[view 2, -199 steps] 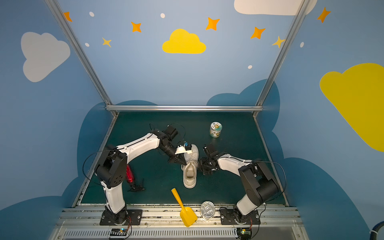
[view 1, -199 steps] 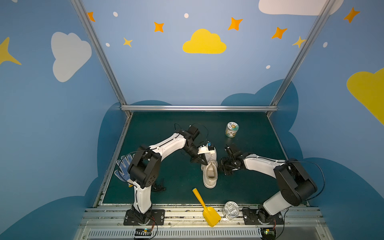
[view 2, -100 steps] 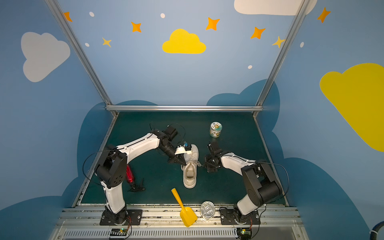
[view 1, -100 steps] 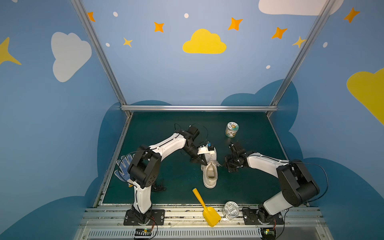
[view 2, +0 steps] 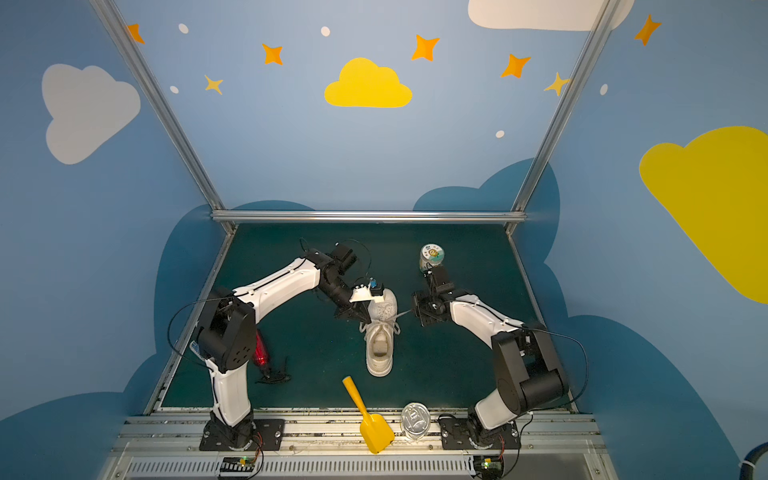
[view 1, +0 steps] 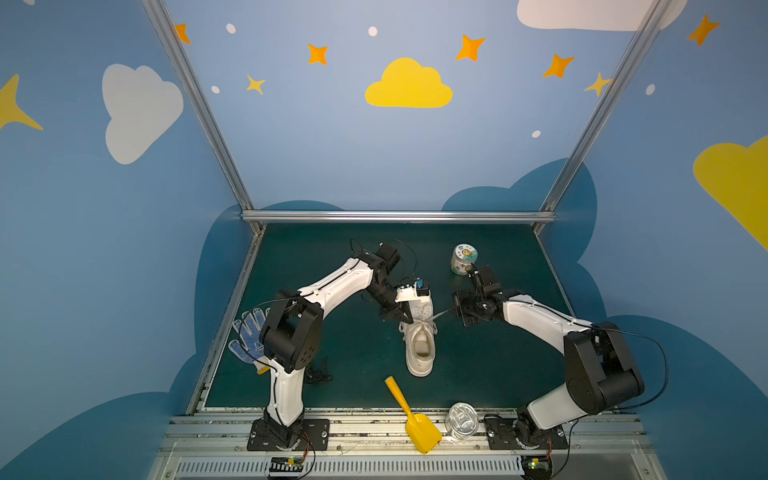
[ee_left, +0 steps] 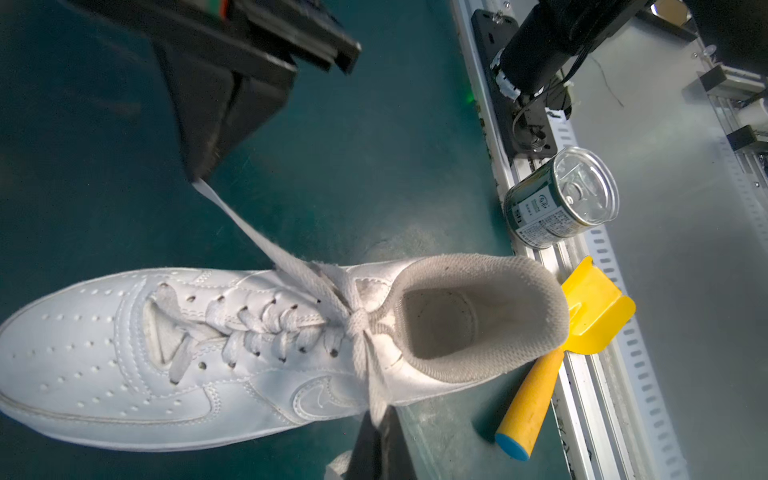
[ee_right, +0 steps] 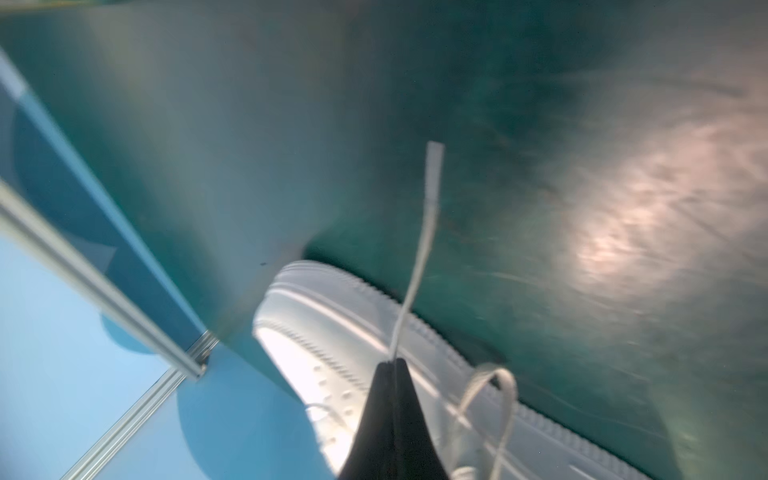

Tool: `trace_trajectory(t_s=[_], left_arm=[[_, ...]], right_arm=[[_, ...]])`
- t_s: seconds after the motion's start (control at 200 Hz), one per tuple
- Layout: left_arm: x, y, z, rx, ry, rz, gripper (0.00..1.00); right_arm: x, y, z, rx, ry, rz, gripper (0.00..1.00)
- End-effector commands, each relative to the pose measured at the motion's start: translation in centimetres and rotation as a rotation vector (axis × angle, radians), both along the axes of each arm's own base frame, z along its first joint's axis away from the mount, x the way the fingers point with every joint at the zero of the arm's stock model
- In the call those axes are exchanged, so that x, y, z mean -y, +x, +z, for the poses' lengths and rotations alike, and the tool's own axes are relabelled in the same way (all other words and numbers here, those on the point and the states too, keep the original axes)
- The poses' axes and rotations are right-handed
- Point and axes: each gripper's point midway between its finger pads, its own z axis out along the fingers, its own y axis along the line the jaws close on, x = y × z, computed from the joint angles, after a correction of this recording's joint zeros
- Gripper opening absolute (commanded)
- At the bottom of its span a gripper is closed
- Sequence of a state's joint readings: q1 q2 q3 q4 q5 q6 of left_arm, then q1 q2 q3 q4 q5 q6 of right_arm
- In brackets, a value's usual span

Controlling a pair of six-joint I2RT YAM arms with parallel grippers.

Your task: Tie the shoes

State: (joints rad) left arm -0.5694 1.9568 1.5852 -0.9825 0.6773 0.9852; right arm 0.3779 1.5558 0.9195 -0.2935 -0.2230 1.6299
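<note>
The shoe (view 1: 420, 347) (view 2: 380, 347) is a white low-top sneaker standing mid-table, toe towards the back wall. In the left wrist view its laces (ee_left: 291, 266) cross in a knot (ee_left: 359, 322) at the tongue of the shoe (ee_left: 166, 353). My left gripper (view 1: 405, 321) (view 2: 365, 318) (ee_left: 380, 419) is at the shoe's left side, shut on one lace end. My right gripper (view 1: 457, 311) (view 2: 415, 311) (ee_right: 392, 365) is off the shoe's right side, shut on the other lace, which runs taut to it. The lace's tip (ee_right: 434, 153) sticks out past the fingertips.
A yellow scoop (view 1: 409, 415) and a tin can (view 1: 461, 419) lie at the front edge. A small jar (view 1: 463, 258) stands behind the right gripper. A dotted glove (view 1: 247, 340) lies at the left rim, with a red object (view 2: 261, 353) and a black tangle (view 1: 318, 374) near the left base.
My right gripper has drawn away from the shoe, to the right and back, pulling its lace straight. The left gripper has stayed at the shoe's side.
</note>
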Motion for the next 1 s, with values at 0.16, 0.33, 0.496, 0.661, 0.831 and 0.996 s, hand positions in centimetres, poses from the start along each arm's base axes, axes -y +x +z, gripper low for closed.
trace_trajectory(t_s=[0.16, 0.33, 0.496, 0.661, 0.831, 0.996], left_arm=[[-0.2, 0.9, -0.7, 0.003, 0.036, -0.015, 0.03], [-0.1, 1.3, -1.0, 0.011, 0.039, -0.012, 0.03], [-0.1, 1.8, -1.1, 0.007, 0.041, -0.008, 0.03], [-0.1, 2.1, -1.4, 0.005, 0.037, -0.009, 0.03], [-0.1, 2.2, -1.6, 0.010, 0.033, -0.008, 0.03], [0.0, 2.2, -1.6, 0.010, 0.027, -0.004, 0.03]], right_arm=[[-1.8, 3.6, 0.0, 0.053, 0.033, 0.170, 0.00], [-3.4, 4.2, -1.4, 0.030, 0.116, 0.237, 0.08], [-2.5, 4.2, 1.0, 0.159, 0.014, 0.364, 0.23], [-1.7, 2.9, 4.7, 0.391, -0.118, 0.595, 0.26], [-0.6, 0.4, 7.1, 0.664, -0.283, 0.786, 0.26], [-1.1, -1.8, 10.6, 1.053, -0.486, 0.967, 0.32]])
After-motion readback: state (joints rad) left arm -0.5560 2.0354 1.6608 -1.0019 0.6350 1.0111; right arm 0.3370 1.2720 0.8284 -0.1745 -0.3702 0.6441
